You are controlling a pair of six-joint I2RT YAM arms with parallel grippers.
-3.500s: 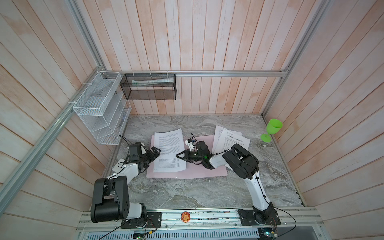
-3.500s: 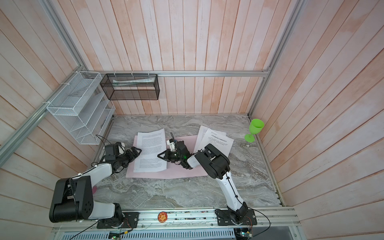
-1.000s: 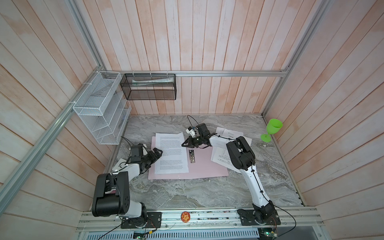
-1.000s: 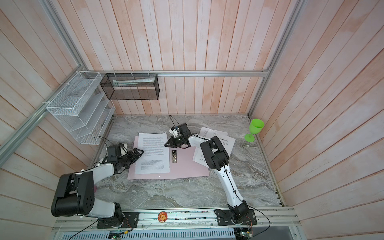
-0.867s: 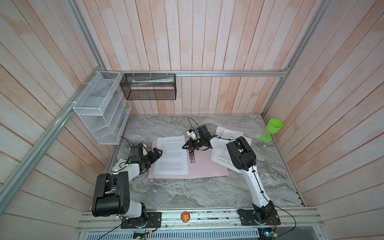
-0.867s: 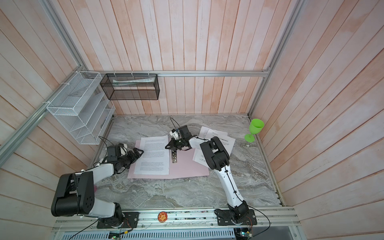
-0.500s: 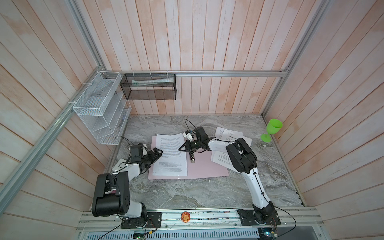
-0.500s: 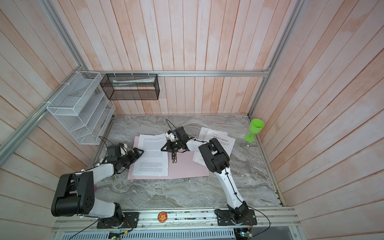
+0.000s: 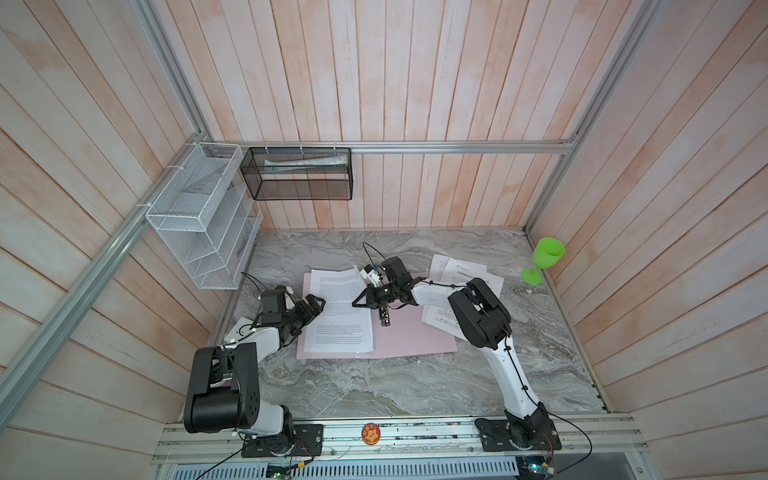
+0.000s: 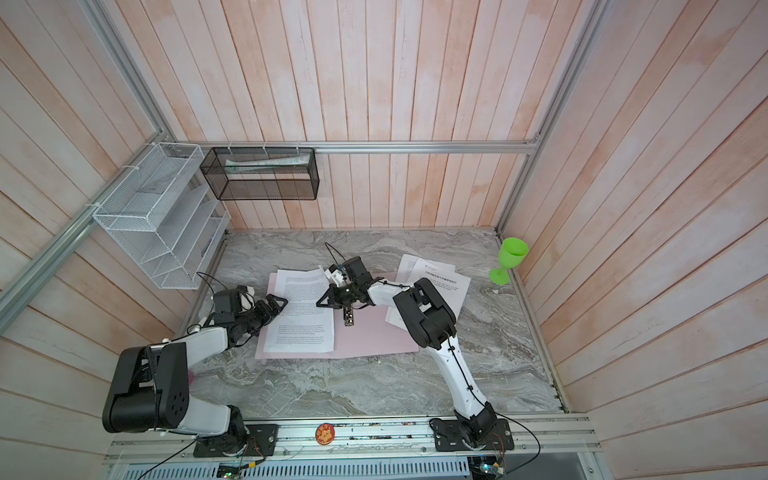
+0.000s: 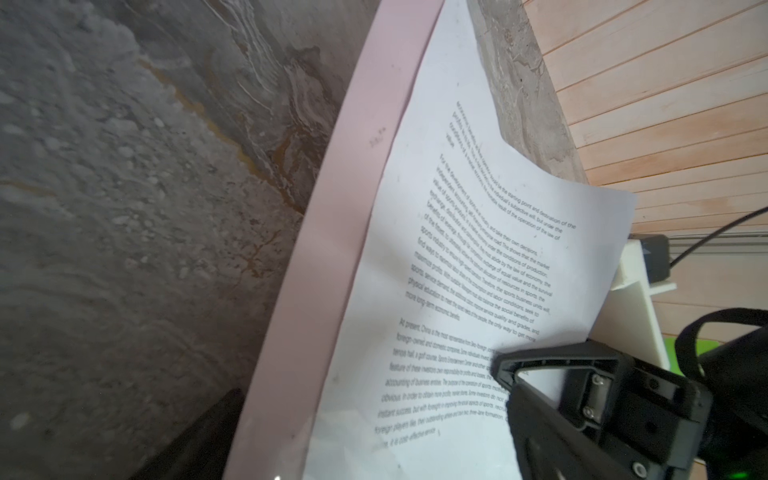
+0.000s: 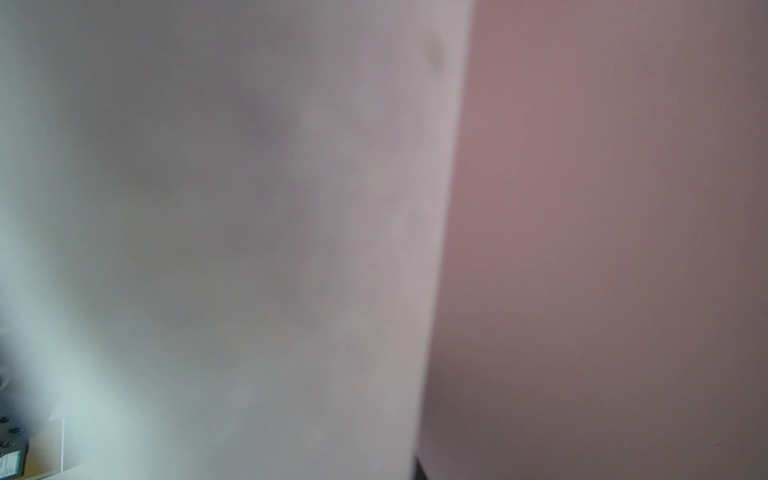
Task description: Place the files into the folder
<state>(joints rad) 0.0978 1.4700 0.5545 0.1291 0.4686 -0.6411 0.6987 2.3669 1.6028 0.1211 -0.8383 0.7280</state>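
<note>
A printed sheet (image 9: 338, 307) lies on the left half of an open pink folder (image 9: 415, 338) on a marble table (image 9: 374, 382), its far right corner curling up. The right gripper (image 9: 356, 304), closed tight, pinches the sheet's right edge beside the metal clip (image 9: 384, 318). The left gripper (image 9: 312, 312) gapes wide at its left edge. More sheets (image 9: 465, 270) lie by the folder's right side.

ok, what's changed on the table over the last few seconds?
The right tool, shut, swung to the far end of the folder and back over the sheet's right edge, uncovering the clip. The sheet now lies straighter on the folder's left half. The open left tool, loose sheets and green cup: unchanged.
</note>
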